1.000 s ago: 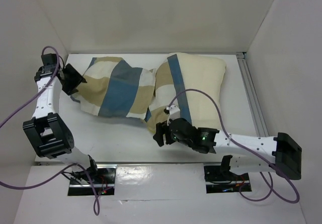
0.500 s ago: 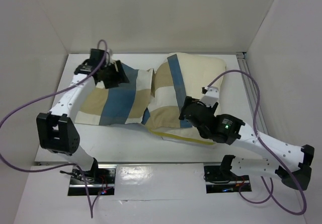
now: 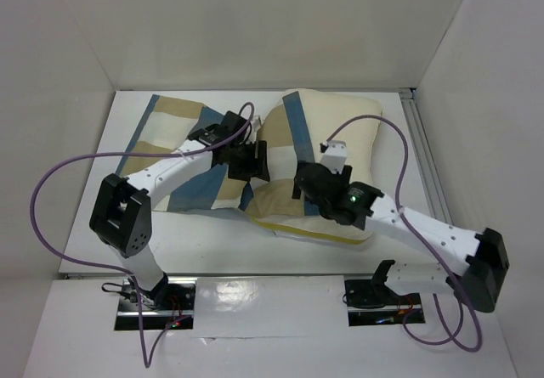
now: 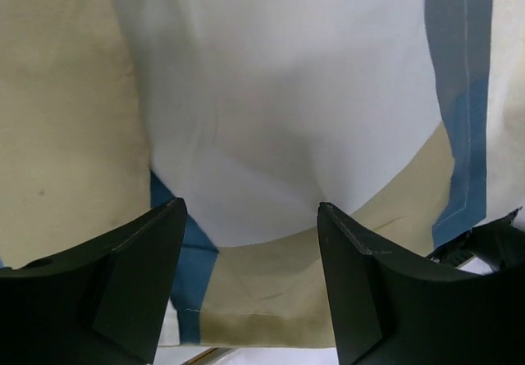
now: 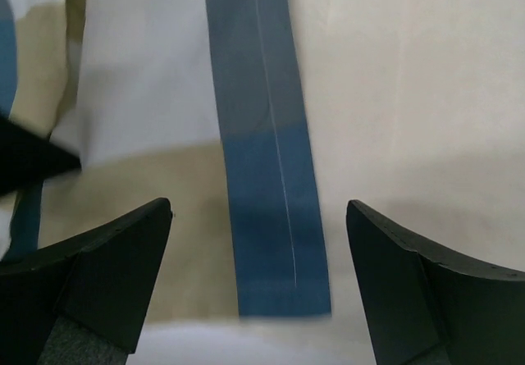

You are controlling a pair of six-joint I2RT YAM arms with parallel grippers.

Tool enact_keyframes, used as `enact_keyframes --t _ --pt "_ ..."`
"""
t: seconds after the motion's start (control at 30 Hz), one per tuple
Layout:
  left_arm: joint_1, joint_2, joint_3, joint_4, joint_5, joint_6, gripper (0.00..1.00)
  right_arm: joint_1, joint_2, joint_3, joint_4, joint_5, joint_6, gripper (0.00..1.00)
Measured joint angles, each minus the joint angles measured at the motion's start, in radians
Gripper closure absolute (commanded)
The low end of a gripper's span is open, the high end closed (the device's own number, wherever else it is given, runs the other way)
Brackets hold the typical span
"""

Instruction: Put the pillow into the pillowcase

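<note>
Left fingers (image 4: pixel 123 291) and right fingers (image 5: pixel 98 275) hover spread over the pillowcase (image 3: pixel 166 115).

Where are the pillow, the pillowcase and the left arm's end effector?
pillow (image 3: pixel 350 123): top view, bare cream part at its far right.
pillowcase (image 3: pixel 174 115): top view, flat tan check at its far left.
left end effector (image 4: pixel 250 207): left wrist view, gap between its open fingertips.

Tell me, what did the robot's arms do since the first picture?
The left gripper swung from the far left edge to the middle. The pillowcase, bunched up before, now lies flatter. The right gripper moved from the near side to over the pillowcase's blue edge. Both are open now. The pillow stayed at the back right.
</note>
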Motion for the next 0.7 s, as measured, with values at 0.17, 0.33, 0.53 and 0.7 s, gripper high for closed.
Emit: enact_keyframes --t 0.17,0.33,0.53,0.7 --pt "-0.023 0.001 0.0 0.014 0.005 -0.001 0.22 -0.227 0.227 0.121 0.217 -0.104 -0.193 0.06" --pt "-0.04 0.01 0.011 0.014 0.013 -0.007 0.61 -0.463 0.348 0.323 0.301 -0.274 -0.299 0.06" --pt "-0.047 0.022 0.013 0.011 0.029 0.005 1.0 -0.647 0.322 0.332 0.281 -0.377 -0.324 0.05" --pt "0.074 0.008 -0.008 0.011 0.025 0.003 1.0 -0.643 0.161 0.109 0.188 -0.467 -0.3 0.04"
